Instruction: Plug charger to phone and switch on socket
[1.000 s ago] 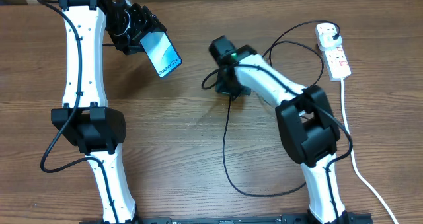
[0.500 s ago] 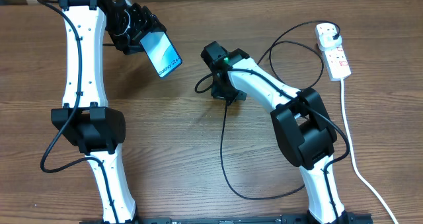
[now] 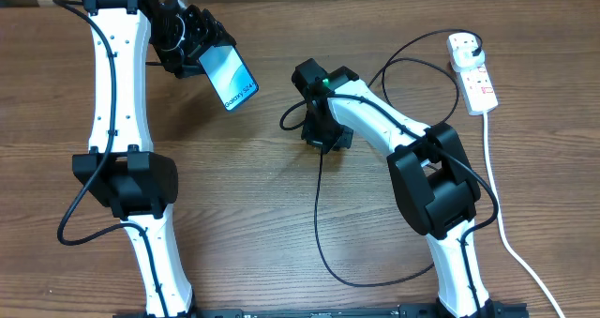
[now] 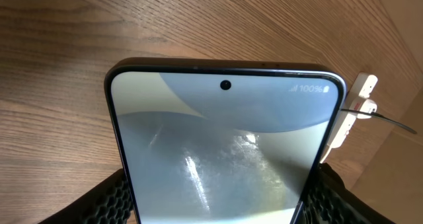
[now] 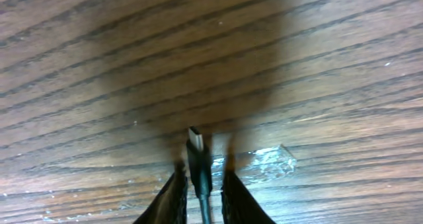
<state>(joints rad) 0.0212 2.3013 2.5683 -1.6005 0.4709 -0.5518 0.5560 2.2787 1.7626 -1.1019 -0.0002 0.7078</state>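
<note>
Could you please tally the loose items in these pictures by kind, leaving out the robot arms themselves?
Phone: 1
Charger cable: 1
Power strip: 1
Total: 3

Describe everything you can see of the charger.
The charger is a thin black cable ending in a small black tip. The right gripper is closing on it just behind that tip, which pokes out past the fingers over the wooden table. The cable leads from the gripper, loops loosely across the table and runs back to a white plug seated in the white socket.
</note>
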